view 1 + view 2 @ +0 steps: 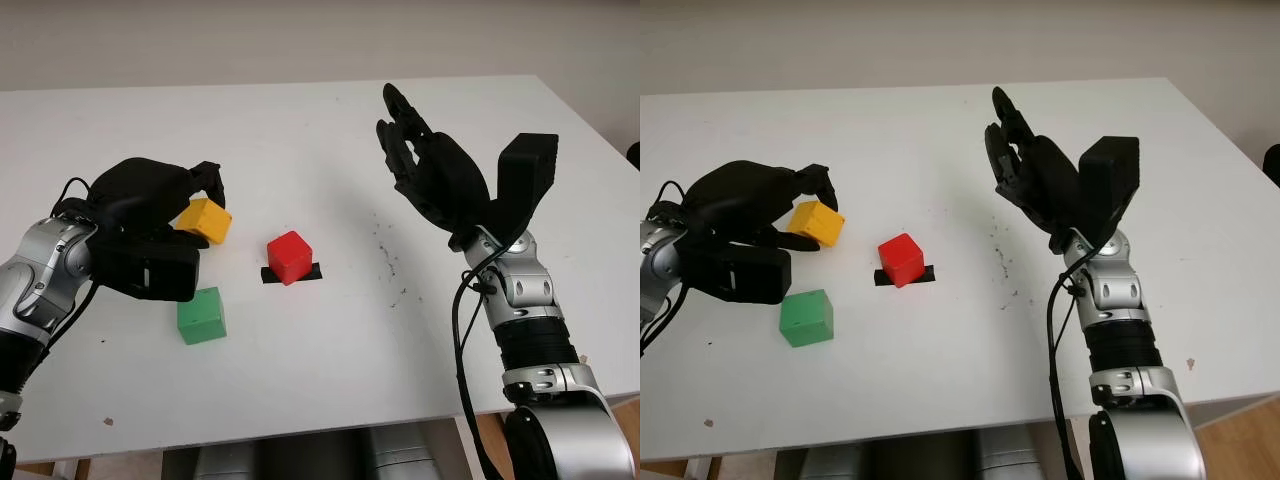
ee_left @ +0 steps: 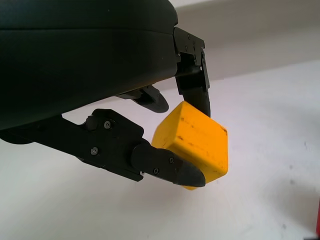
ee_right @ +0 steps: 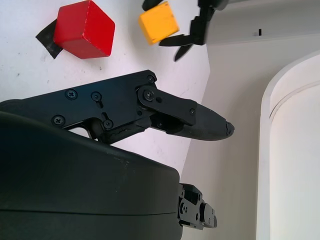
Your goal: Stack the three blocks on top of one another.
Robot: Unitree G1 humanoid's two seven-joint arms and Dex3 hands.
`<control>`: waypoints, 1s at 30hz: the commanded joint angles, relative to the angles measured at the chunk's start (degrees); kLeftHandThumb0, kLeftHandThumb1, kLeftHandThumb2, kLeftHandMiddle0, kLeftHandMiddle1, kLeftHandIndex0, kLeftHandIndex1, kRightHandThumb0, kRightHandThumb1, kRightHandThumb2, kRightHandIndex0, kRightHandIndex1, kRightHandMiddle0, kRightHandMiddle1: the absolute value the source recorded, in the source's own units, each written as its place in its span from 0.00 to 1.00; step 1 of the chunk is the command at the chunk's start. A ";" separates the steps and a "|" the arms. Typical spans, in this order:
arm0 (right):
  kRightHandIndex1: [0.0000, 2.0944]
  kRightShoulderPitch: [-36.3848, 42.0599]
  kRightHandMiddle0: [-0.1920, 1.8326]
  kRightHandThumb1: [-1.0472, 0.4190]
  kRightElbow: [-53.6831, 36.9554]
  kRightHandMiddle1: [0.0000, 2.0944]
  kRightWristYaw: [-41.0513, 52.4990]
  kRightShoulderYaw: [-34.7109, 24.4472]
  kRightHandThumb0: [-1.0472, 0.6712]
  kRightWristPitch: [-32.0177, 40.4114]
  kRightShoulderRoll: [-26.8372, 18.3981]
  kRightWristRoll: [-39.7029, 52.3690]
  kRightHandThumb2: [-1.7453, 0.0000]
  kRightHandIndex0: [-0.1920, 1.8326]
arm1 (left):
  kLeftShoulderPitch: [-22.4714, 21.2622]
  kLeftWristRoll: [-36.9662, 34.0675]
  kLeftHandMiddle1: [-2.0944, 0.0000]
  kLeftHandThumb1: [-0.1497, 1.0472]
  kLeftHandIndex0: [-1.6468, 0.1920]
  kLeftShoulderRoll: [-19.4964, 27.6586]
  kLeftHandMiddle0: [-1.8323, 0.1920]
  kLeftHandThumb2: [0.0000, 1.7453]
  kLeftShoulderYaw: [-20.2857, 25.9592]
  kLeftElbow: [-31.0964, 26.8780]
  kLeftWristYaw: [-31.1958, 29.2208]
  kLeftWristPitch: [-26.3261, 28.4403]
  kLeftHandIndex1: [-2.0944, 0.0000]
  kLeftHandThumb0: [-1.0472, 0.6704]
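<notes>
Item: white table (image 1: 300,380), matte, with scattered dark specks right of centre.

Item: green block (image 1: 202,315), near left of the table. Sits flat on the surface, alone, just beside the near edge of the left hand's shell; whether it touches the shell cannot be told.

Item: red block (image 1: 290,257), near the table's centre, right of and slightly beyond the green block. Stands on a small strip of black tape (image 1: 312,272), whose ends show on either side of it.

Item: left hand (image 1: 150,215), black, at the left of the table. Fingers curled round the yellow block (image 1: 205,220), pinching it from opposite sides; in the left wrist view one fingertip (image 2: 187,175) presses the block's lower face and another lies against its far side. The block is tilted and appears lifted clear of the table, left of and slightly beyond the red block.

Item: right hand (image 1: 420,160), black, raised above the right half of the table, well apart from all three blocks. Open, holding nothing, fingers pointing to the far side.
</notes>
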 commanded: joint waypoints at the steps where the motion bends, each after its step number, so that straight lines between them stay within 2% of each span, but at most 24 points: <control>1: 0.00 0.38 0.00 0.00 -1.64 0.00 -0.26 -0.18 0.30 0.49 -0.03 0.07 0.63 0.00 | 0.05 -0.55 0.98 1.00 0.77 -0.63 0.71 0.17 1.74 -3.13 -0.08 1.98 0.32 0.36; 4: 0.00 0.46 0.00 0.00 -1.68 0.00 -0.03 -0.06 0.29 0.33 -0.22 -0.04 0.64 0.00 | 0.33 -2.73 0.98 1.00 0.79 -1.83 0.73 0.20 2.89 -6.43 -2.22 5.45 0.28 0.35; 6: 0.00 0.51 0.00 0.00 -1.80 0.00 -0.04 -0.09 0.29 0.43 -0.20 0.01 0.64 0.00 | 0.64 -5.44 0.98 1.00 0.80 -3.23 0.75 0.21 3.96 -7.81 -2.96 6.90 0.22 0.35; 12: 0.00 0.80 0.00 0.00 -2.23 0.00 -0.67 -0.30 0.29 0.71 0.31 0.37 0.65 0.00 | 1.96 -22.45 0.99 1.00 0.76 -11.86 0.83 0.18 9.72 -11.22 -7.05 15.11 0.18 0.37; 15: 0.00 0.98 0.00 0.00 -2.55 0.00 -0.63 -0.27 0.29 0.68 0.28 0.39 0.67 0.00 | 3.35 -27.58 0.99 1.00 0.75 -14.46 0.86 0.19 10.87 -13.88 -8.47 19.05 0.17 0.36; 22: 0.00 0.76 0.00 0.00 -2.56 0.00 -0.96 -0.12 0.28 1.02 0.11 0.04 0.66 0.00 | 6.66 -34.43 0.98 1.00 0.75 -17.77 0.89 0.20 10.60 -19.91 -10.58 24.77 0.17 0.33; 30: 0.00 0.58 0.00 0.00 -3.28 0.00 -1.10 -0.07 0.28 1.81 0.21 0.15 0.67 0.00 | 7.49 -35.01 0.98 1.00 0.73 -19.53 0.90 0.17 8.58 -22.13 -10.46 29.15 0.14 0.33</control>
